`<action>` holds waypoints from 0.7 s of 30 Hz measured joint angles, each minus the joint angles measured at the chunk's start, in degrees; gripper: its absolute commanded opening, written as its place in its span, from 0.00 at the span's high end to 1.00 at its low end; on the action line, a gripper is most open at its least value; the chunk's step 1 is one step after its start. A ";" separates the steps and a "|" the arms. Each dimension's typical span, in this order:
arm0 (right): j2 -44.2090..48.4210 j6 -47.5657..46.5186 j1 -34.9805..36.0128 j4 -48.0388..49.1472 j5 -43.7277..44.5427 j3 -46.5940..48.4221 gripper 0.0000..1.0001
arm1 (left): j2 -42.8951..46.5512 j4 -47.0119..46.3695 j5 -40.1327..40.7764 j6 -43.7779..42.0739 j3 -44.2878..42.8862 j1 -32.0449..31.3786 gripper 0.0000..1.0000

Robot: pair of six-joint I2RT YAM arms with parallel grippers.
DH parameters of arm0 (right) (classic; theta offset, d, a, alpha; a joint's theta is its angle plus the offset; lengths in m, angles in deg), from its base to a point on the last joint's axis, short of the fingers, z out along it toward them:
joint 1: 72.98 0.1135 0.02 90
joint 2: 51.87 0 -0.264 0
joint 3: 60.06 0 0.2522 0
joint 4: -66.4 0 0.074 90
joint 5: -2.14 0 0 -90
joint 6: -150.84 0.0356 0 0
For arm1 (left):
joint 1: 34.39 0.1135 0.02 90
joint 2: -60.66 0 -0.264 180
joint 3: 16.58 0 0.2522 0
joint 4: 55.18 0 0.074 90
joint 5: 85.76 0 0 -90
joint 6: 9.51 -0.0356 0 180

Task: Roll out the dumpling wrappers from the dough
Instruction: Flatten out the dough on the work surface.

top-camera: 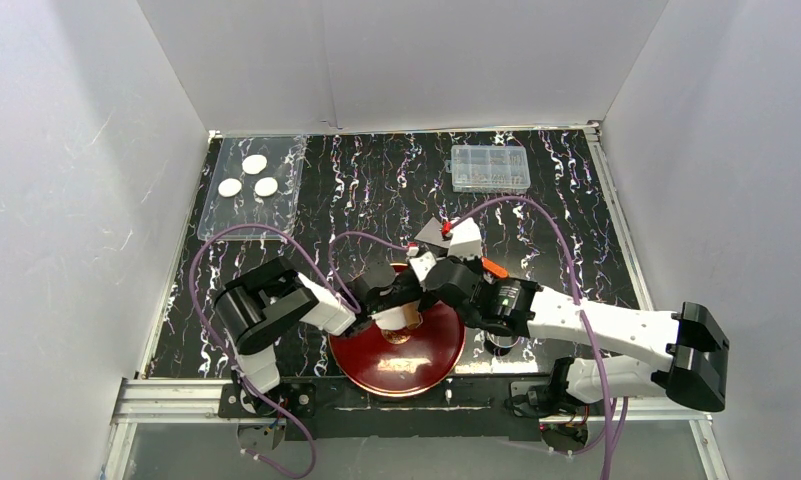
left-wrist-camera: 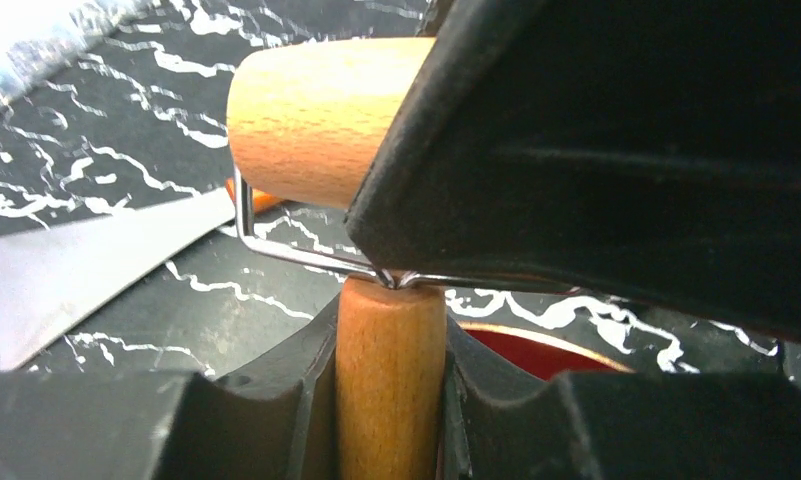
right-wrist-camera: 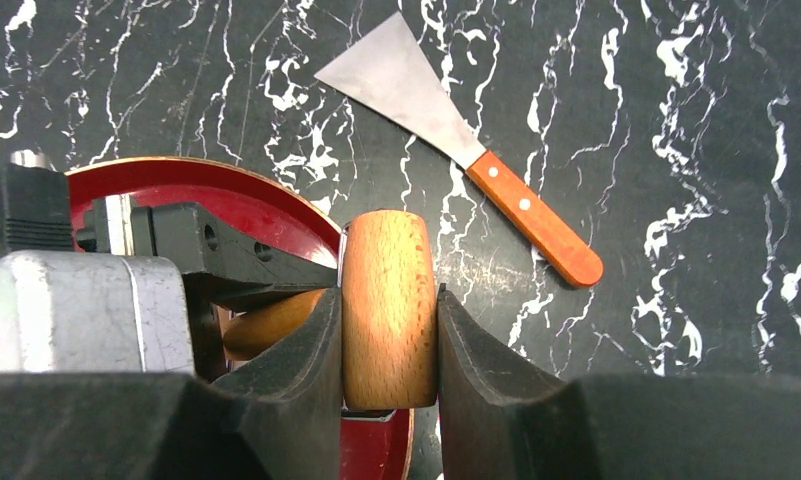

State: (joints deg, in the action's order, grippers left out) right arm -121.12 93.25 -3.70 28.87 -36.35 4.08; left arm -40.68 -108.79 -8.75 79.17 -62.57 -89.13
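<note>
**A:** Top external first. Looking for the dough; finding none on the bare near part of the red plate (top-camera: 416,368). Maybe hidden under the arms meeting over the plate's far half. Cannot tell.

**B:** Same here. Spotting only the dumpling wrappers (top-camera: 266,186), three on a clear tray (top-camera: 276,210), well beyond the plate toward the far left. Well apart from both arms.

**A:** And the roller (right-wrist-camera: 388,300)?

**B:** Held twice. Gripped at the wooden handle (left-wrist-camera: 390,390) by the left fingers (left-wrist-camera: 286,410), clamped across the drum (left-wrist-camera: 316,120) by the right fingers (right-wrist-camera: 476,385). Both pairs closed on it, then.

**A:** Hanging where?

**B:** Over the plate's far rim, judging from the right wrist view. With the drum's long axis crosswise to the handle, in line with the right fingers' reach.

**A:** So, if lying on the plate at all, lying somewhere below the drum. Probably cannot turn while pinched. Likely calls for letting go on the right and pushing from the left, by the handle.

**B:** Minding the scraper (right-wrist-camera: 446,125), though: flat on the counter (top-camera: 376,190) just beyond the plate's far rim, in the way of a long forward stroke. Compartment box (top-camera: 490,168) farther beyond again, out of the way.
</note>
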 measured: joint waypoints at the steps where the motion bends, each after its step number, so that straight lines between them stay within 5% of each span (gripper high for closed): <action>1: 0.07 1.16 0.00 0.72 -0.20 -1.29 0.99 | -0.61 0.20 0.00 0.17 0.02 -0.17 1.00; 21: -7.37 4.17 3.13 9.77 1.01 -1.70 0.99 | 2.84 -2.95 7.30 0.79 9.16 0.57 1.00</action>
State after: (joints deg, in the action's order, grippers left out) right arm -128.49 97.42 -0.57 38.64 -35.35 2.37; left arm -37.83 -111.74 -1.45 79.95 -53.41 -88.56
